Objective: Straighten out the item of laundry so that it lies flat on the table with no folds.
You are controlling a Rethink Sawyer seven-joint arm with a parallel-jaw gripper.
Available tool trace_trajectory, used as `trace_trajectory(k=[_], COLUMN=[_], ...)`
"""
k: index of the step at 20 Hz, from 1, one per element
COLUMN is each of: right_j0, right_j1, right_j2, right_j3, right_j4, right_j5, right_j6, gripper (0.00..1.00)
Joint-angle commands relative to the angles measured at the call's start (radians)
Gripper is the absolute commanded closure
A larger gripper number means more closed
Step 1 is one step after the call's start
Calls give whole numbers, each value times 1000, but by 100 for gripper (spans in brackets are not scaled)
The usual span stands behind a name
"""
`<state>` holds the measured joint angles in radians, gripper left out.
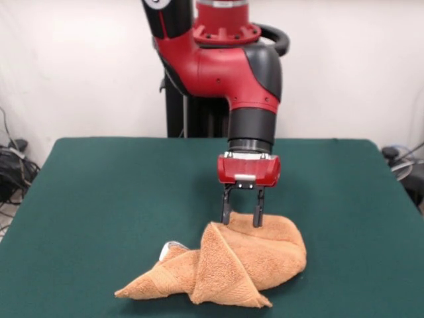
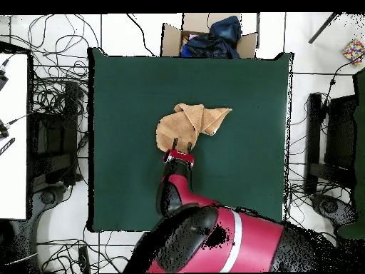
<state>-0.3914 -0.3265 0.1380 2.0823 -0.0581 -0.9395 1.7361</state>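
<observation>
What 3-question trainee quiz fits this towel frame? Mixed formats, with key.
1. True or false: the towel lies flat with no folds.
2. Multiple choice: in the front view, the gripper is (A) over the towel's far edge, (B) above bare table well clear of the towel, (C) drawn back out of the picture.
3. Fill in: the jaws stand ____, one fingertip apart from the other, with nothing held between them.

Key: 1 false, it is bunched and folded over itself; 2 A; 3 open.
</observation>
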Motion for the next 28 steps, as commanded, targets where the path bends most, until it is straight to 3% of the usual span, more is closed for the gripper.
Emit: trace_trajectory(k=[1,16,28], right_j0=[38,-36,-31], right_j1=[4,-40,-98], right_j2=[-24,2,16], right_j3=[-136,-147,-67], right_j4=[90,-18,37], right_j5=[-4,192,305], right_j6=[165,143,185], gripper=[0,0,0])
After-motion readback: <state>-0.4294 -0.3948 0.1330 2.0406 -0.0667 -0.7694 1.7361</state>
